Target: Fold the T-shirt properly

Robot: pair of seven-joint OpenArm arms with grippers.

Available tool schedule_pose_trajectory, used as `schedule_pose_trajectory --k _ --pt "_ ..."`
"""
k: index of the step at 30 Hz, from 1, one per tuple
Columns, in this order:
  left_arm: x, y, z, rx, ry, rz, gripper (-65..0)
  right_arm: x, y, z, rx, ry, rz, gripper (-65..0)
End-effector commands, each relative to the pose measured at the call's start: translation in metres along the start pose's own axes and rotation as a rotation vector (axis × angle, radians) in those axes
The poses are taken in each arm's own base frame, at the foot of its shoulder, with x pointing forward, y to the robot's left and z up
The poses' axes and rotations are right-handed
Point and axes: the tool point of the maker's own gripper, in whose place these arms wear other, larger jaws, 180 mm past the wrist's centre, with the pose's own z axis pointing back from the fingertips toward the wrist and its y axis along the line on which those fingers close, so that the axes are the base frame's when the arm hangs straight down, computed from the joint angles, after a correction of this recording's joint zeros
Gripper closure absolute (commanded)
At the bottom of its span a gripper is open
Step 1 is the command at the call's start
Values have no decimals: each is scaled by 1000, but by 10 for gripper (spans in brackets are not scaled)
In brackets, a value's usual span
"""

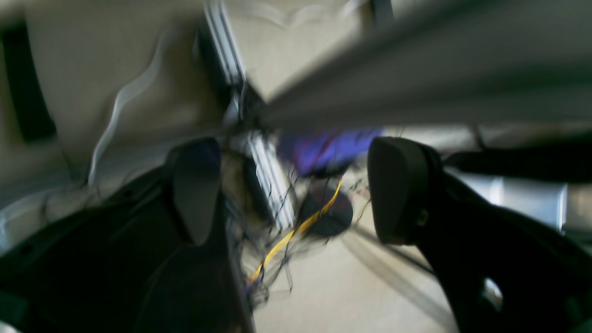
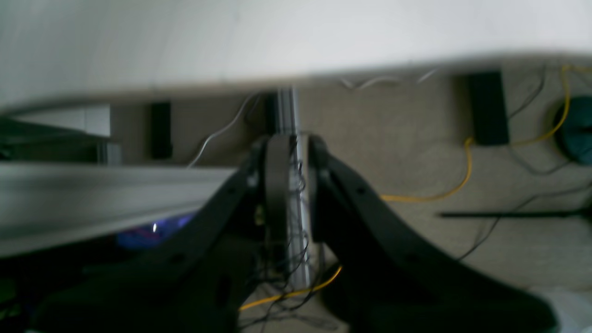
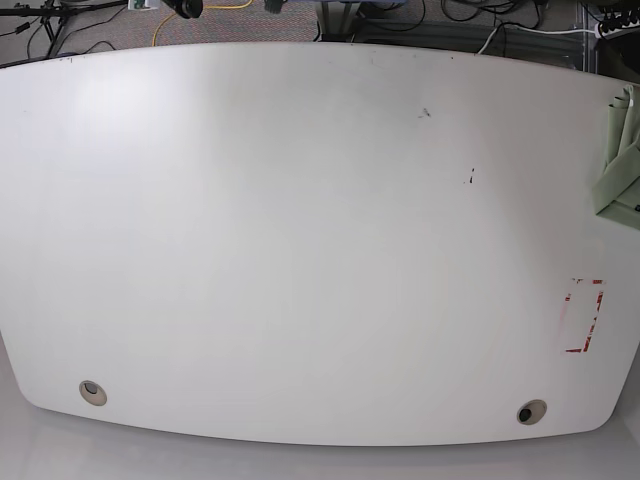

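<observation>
Above table level, left gripper (image 1: 296,189) gapes over a yellow cable (image 1: 296,231); right gripper (image 2: 290,194) pinched shut, empty, table edge (image 2: 277,69) below.

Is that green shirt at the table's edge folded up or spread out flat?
Folded, or at least bunched. In the base view the T-shirt shows only as a narrow layered bundle at the table's right edge, partly cut off, so neatness cannot be judged.
</observation>
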Motion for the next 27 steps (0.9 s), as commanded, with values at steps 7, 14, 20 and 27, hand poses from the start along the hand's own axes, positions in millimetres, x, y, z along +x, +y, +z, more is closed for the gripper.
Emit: schedule_pose_trajectory --k 7,14,20,27 --pt "-68 35 -20 9 144 50 -449 -87 -2 -2 41 221 -63 -65" --pt "-96 70 -50 31 224 70 -447 -131 -5 -31 48 304 -85 -65" --pt "-130 98 -73 60 328 120 -447 -164 4 -56 82 377 -103 -65" --pt "-154 126 -98 92 433 194 -446 -181 -13 -84 17 447 -111 -65"
